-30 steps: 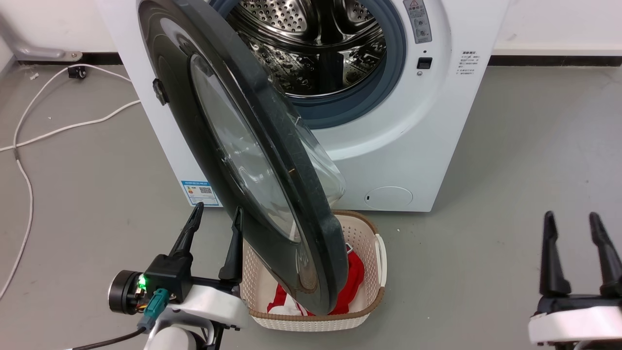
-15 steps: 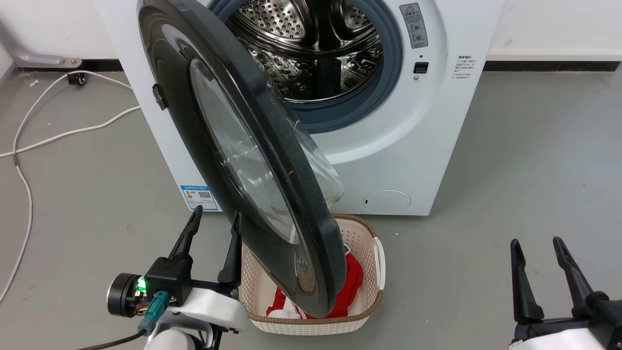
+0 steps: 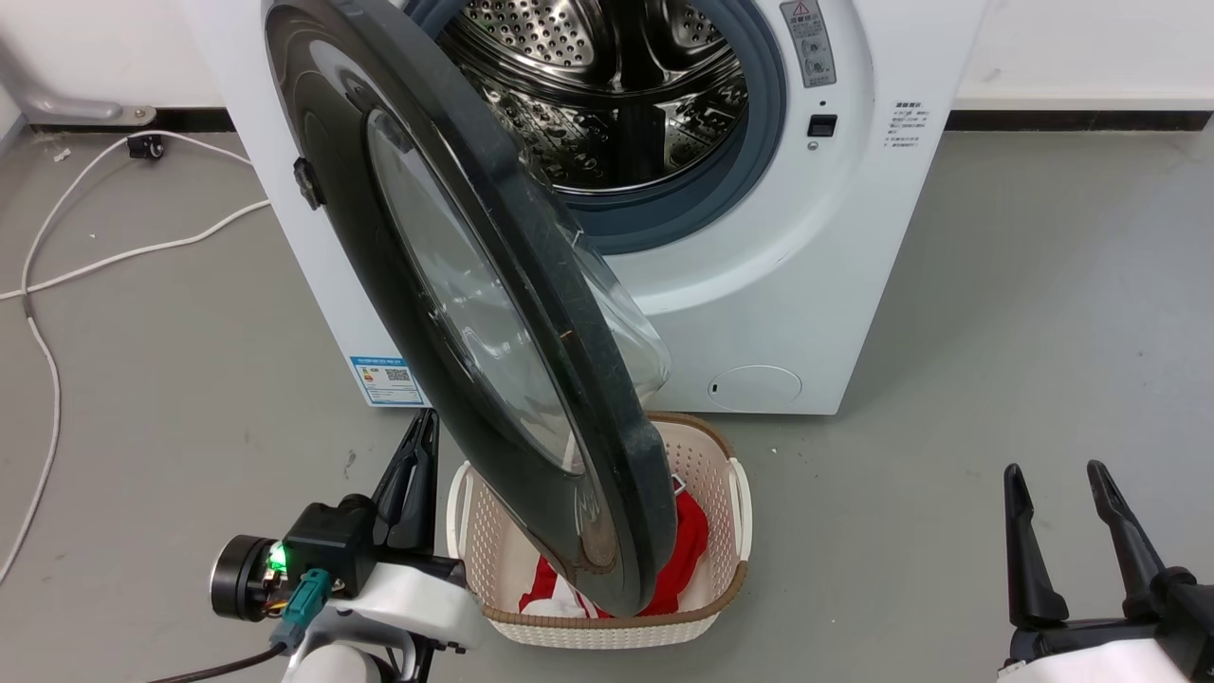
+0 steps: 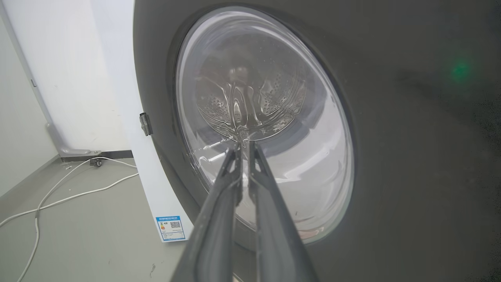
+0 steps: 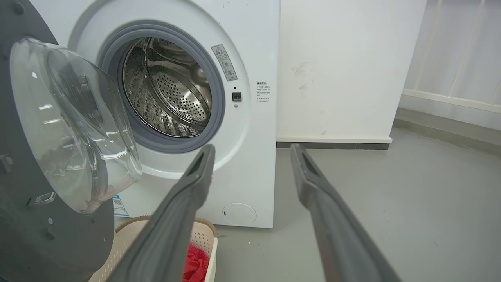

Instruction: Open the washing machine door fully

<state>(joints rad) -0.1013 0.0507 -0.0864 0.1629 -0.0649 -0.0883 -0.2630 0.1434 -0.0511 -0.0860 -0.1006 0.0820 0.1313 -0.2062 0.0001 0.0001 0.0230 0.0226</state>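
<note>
The white washing machine (image 3: 806,285) stands with its steel drum exposed. Its round black washing machine door (image 3: 531,313) is swung partly out over a basket, hinged at the left. My left gripper (image 3: 419,422) sits low at the door's outer face, shut with nothing between its fingers. In the left wrist view the closed left gripper (image 4: 242,144) points at the glass of the door (image 4: 391,137); I cannot tell whether it touches. My right gripper (image 3: 1055,474) is open at the lower right, well clear. The right wrist view has the right gripper (image 5: 252,148) before the washing machine (image 5: 250,176) and the door's inner side (image 5: 43,239).
A white perforated laundry basket (image 3: 607,628) holding red cloth (image 3: 692,536) stands on the floor under the door's lower edge. White cables (image 3: 57,275) trail across the grey floor at the left. A white wall (image 5: 336,70) lies to the machine's right.
My left gripper's fingers have come together from open to shut beside the door's lower outer edge. The right gripper dropped lower in view a second ago and has since held still.
</note>
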